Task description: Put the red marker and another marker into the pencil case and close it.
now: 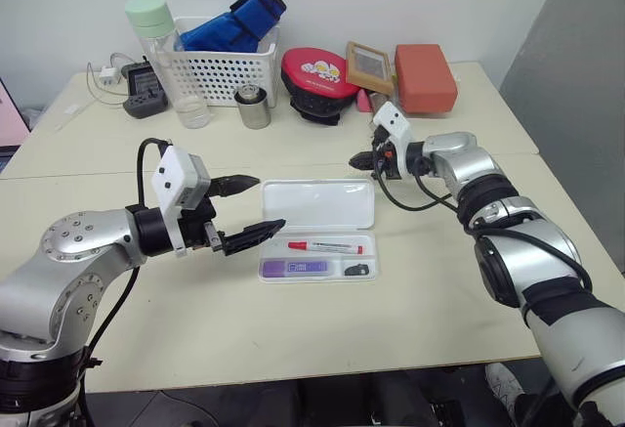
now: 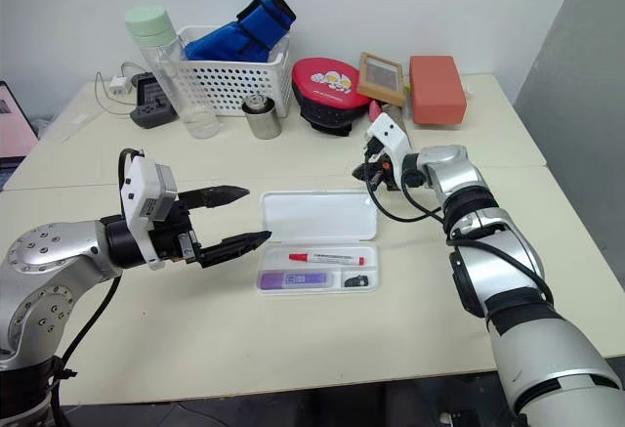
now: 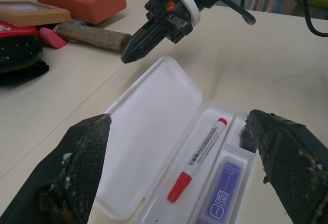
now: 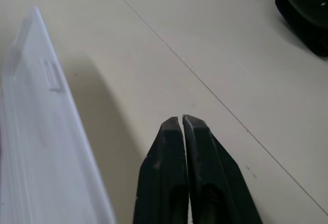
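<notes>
Now right hand [image 1: 359, 161] reaching out clenched and empty beyond open case [image 1: 318, 216], left hand [image 1: 249, 208] hovering released beside it.

The white pencil case [image 1: 317, 227] lies open at centre frame, lid flat behind, holding the red marker [image 1: 325, 246] above the purple marker [image 1: 293, 268].

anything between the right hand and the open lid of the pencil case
Nothing: in the right wrist view only bare table separates the shut right hand from the pencil case lid.
</notes>
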